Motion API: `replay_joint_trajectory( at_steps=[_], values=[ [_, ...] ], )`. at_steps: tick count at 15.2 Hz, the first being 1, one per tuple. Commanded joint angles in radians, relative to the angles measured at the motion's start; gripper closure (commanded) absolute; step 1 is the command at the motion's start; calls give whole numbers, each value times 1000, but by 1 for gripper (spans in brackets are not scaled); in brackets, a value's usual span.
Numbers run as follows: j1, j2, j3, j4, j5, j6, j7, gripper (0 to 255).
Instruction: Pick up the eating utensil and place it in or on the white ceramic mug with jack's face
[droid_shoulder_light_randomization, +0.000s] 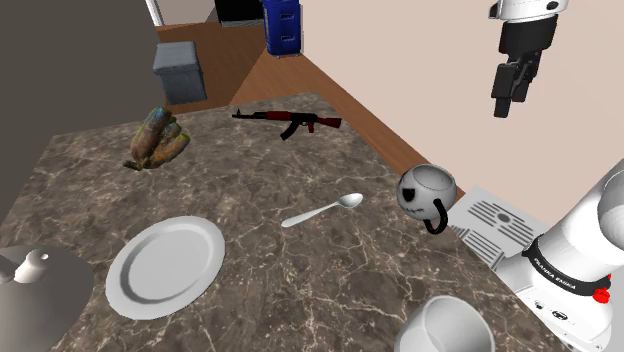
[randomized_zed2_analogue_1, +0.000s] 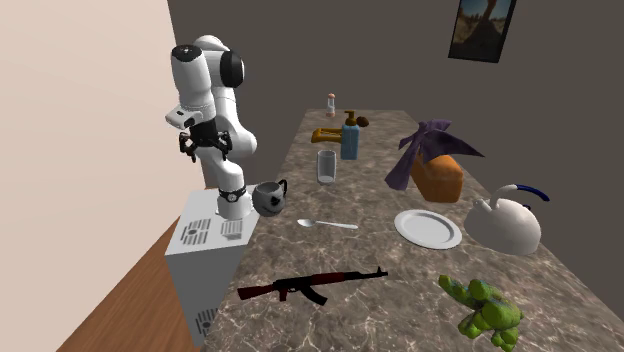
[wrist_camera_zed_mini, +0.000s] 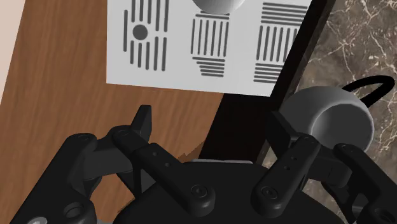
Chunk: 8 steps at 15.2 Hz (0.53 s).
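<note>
on the dark marbled counter (droid_shoulder_light_randomization: 300, 170), between the white plate (droid_shoulder_light_randomization: 165, 265) and the mug (droid_shoulder_light_randomization: 425, 190), lies the spoon (droid_shoulder_light_randomization: 322, 211). it is plain pale grey and slim, lying flat, with its oval bowl toward the mug and its handle toward the plate, touching neither. the mug is round and pale, with a black face and a black handle, and it sits at the counter's edge beside the stand (droid_shoulder_light_randomization: 495, 225). the gripper (droid_shoulder_light_randomization: 508, 100) hangs high above the stand, well apart from the spoon, its fingers spread with nothing between them.
</note>
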Motion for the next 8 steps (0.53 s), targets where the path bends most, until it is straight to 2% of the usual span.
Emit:
replay_joint_trajectory(
  at_steps=[1, 8],
  values=[
    [0, 0, 0, 0, 0, 0, 0, 0],
    [54, 105, 144, -22, 120, 133, 192, 0]
  ],
)
